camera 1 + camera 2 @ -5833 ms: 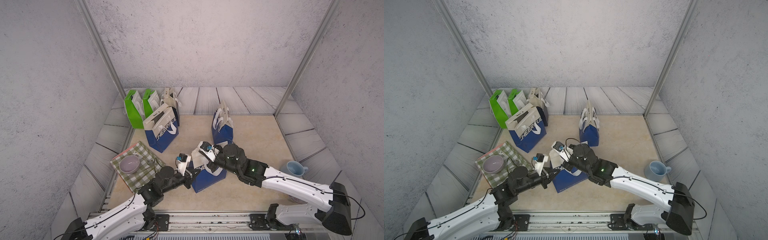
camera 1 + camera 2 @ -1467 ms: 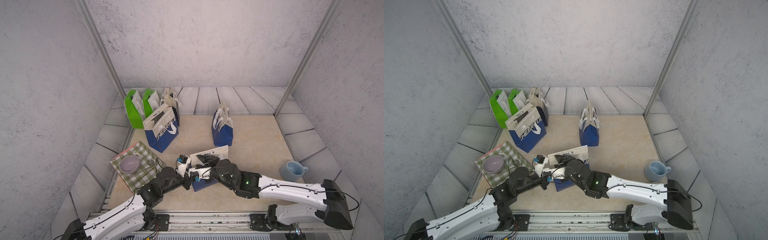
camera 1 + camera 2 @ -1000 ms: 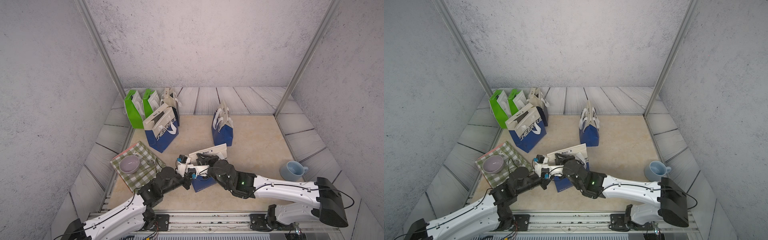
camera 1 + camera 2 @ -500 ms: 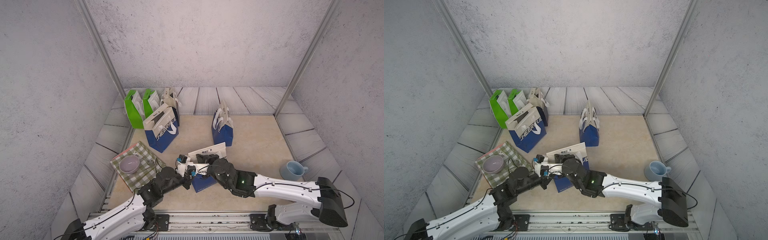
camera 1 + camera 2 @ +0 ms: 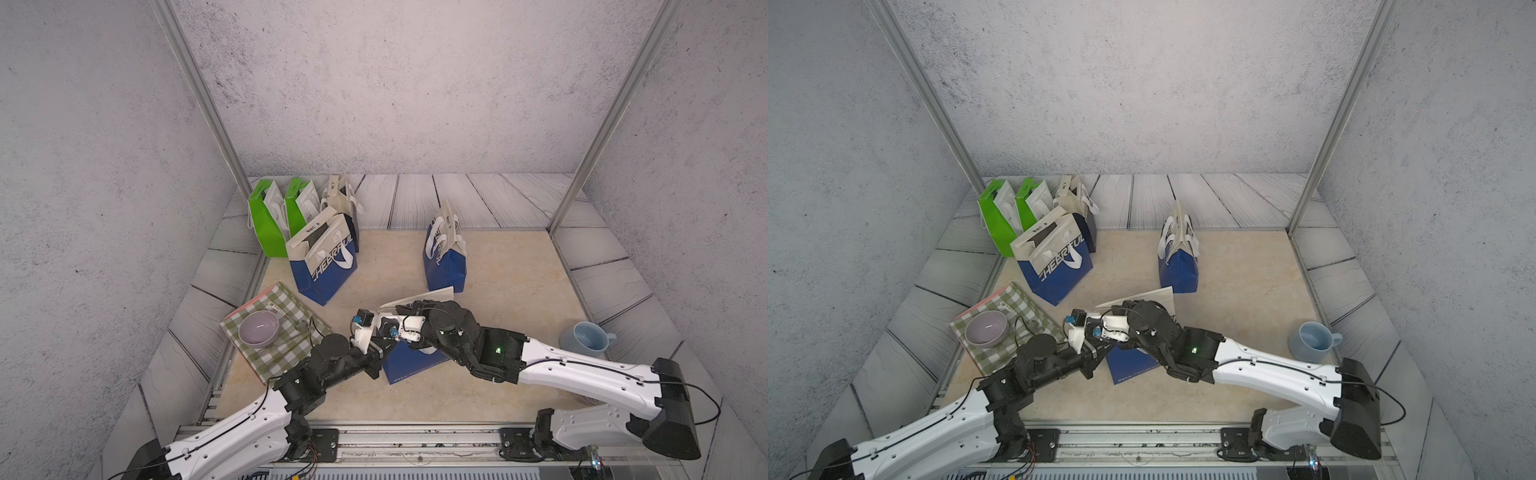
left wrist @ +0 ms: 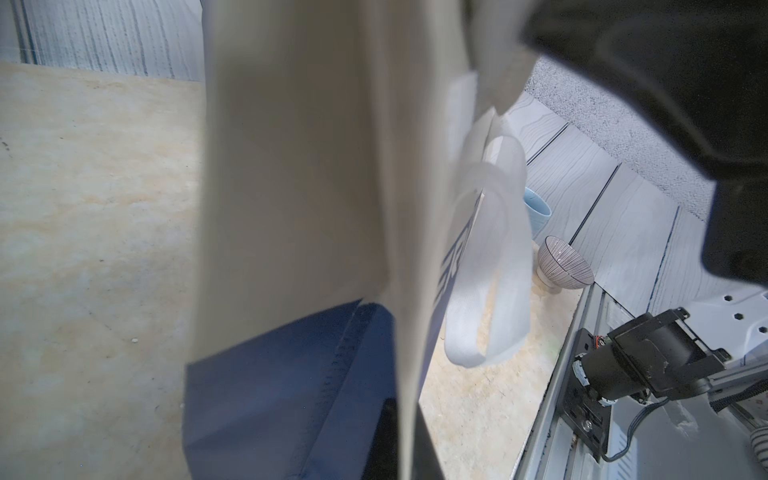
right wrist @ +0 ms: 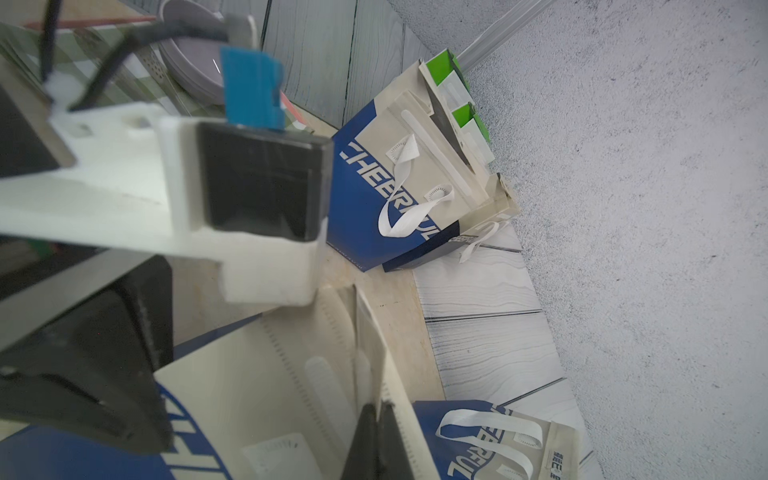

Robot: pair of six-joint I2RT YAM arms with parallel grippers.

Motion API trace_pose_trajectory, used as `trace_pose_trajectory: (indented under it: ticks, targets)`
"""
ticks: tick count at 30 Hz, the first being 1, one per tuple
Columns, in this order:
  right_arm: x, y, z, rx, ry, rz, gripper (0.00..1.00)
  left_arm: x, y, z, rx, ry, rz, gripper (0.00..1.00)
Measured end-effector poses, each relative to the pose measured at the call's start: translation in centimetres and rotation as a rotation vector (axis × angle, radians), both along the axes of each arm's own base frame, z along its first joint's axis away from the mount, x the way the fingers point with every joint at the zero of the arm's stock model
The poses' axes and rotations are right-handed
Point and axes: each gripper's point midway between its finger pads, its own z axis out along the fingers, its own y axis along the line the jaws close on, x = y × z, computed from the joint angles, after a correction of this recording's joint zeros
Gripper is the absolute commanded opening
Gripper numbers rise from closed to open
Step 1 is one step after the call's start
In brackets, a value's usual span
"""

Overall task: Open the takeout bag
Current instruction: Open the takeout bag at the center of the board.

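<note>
Right wrist view: left tool (image 5: 385, 345), right tool (image 7: 376, 411) pinch cream-blue takeout bag (image 7: 257, 395) (mouth parted).

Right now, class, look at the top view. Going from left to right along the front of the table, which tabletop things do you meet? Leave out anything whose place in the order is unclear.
purple bowl, sitting on the checked mat → takeout bag → light blue mug

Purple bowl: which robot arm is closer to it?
Left. The left arm lies just beside the cloth under the bowl, reaching toward the bag. The right arm comes in from the bag's far side, farther off.
</note>
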Motion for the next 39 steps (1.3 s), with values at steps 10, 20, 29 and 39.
trace_pose_trajectory:
  ticks: [10, 20, 29, 39]
  targets:
    - [0.7, -0.9, 1.2, 0.039, 0.129, -0.009, 0.00, -0.1, 0.1, 0.3, -0.006, -0.006, 0.000, 0.00]
    - [0.6, -0.9, 1.3, -0.010, 0.185, -0.008, 0.00, -0.1, 0.1, 0.3, -0.006, -0.006, -0.001, 0.00]
    - [0.8, -0.7, 1.6, -0.111, 0.169, 0.017, 0.00, -0.1, 0.1, 0.3, -0.004, -0.008, -0.001, 0.00]
    - [1.2, -0.4, 2.0, -0.205, 0.148, 0.044, 0.00, -0.1, 0.1, 0.2, 0.002, -0.013, -0.004, 0.00]
